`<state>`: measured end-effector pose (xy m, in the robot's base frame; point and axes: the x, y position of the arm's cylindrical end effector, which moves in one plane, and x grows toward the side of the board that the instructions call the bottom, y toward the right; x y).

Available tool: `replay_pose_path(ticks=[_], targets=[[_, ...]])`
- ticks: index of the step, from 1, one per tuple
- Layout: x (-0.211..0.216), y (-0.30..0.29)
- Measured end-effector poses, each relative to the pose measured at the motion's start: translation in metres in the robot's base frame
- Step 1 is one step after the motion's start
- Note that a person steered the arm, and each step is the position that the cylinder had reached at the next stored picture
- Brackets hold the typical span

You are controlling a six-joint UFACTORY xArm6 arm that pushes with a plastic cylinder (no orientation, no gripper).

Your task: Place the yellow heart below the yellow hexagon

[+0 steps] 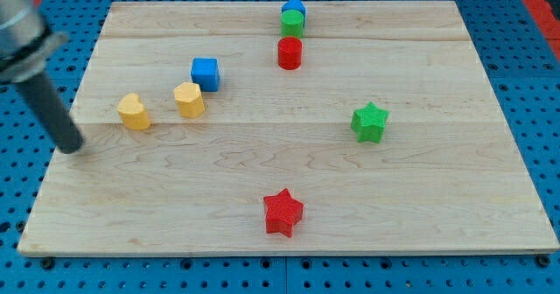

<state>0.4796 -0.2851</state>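
My tip, a bare rod with no hand to clench, sits on the wooden surface just left of the yellow heart block, so I should go around above it and push it down-right, under the yellow hexagon block.

The dark rod slants down from the view's upper left, its tip resting near the left edge.

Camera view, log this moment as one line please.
tip at board's left edge, left of yellow heart, not touching | yellow hexagon right of heart | heart not yet below hexagon
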Motion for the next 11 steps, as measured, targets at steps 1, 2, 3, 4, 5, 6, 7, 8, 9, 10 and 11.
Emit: replay_pose_path(ticks=[1, 2, 3, 4, 5, 6, 7, 8, 9, 10, 11], targets=[[-0.069, 0.014], [-0.04, 0.062], [-0.038, 0.122], [-0.004, 0.093], [-0.001, 0.09], [-0.05, 0.088], [-0.073, 0.104], [-0.039, 0.151], [-0.026, 0.143], [-0.047, 0.183], [0.025, 0.155]])
